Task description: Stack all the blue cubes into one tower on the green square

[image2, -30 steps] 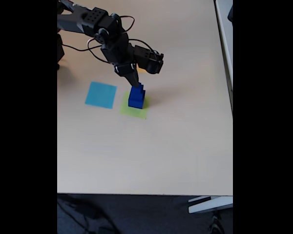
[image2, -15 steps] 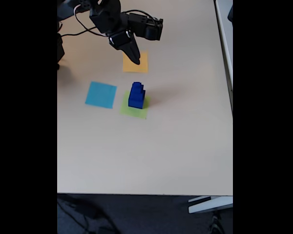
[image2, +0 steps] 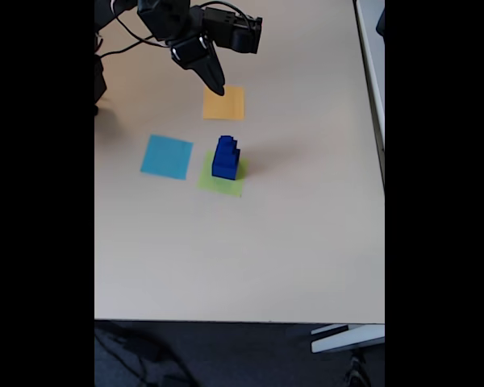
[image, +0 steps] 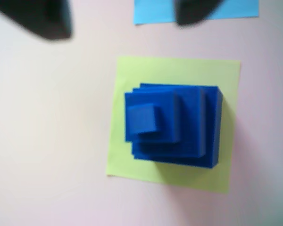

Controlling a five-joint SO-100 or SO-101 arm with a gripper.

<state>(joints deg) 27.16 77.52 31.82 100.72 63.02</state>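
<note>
Fingers above four stacked blue cubes

Office or lab-like room, plain beige tabletop, dark carpeted floor below its edge, loose cables on the floor, coloured paper squares laid out as markers

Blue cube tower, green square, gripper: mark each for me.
blue cube tower (image: pixel 144 118), wrist view, top face of smallest cube.
green square (image: pixel 179 70), wrist view, bare strip above the tower.
gripper (image2: pixel 215 83), fixed view, fingertips.
</note>
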